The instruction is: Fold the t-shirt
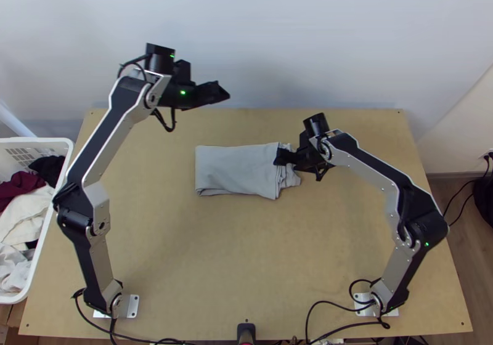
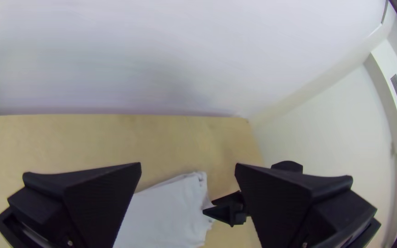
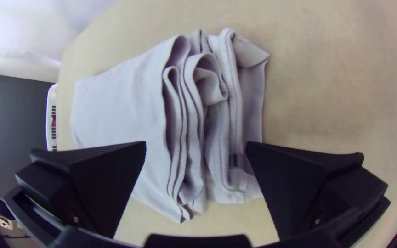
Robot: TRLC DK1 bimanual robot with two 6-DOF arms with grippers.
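- White plastic laundry basket (image 1: pixel 38 140) stands beyond the table's left edge, with dark red, black and pale clothes (image 1: pixel 21 188) heaped in it.
- Left gripper (image 2: pixel 188 163), black and broad-fingered, hangs in the air toward the far side of the light wooden table (image 1: pixel 185 265), up and left of the shirt in the top view. Its fingers stand wide apart with nothing between them.
- Pale grey cotton-looking t-shirt (image 1: pixel 234 169) lies just beyond the table's middle, folded into a flat, several-layered oblong. It should be light and limp, not fragile; the layers could slide over one another or drag out of line if only the top one is caught.
- At the shirt's right end, stacked folds (image 3: pixel 175 133) sit beside a seamed flap (image 3: pixel 253 92) that sticks out past them, ruffled at one corner. This looks the place to take hold: a deep pinch through every layer, flap included, before turning the end inward. Folding seems well along, with this end perhaps left to tidy.
- Right gripper (image 3: pixel 196 143), the same black kind, is over that end, fingers spread well open either side of the layered edges, and appears to grip nothing.
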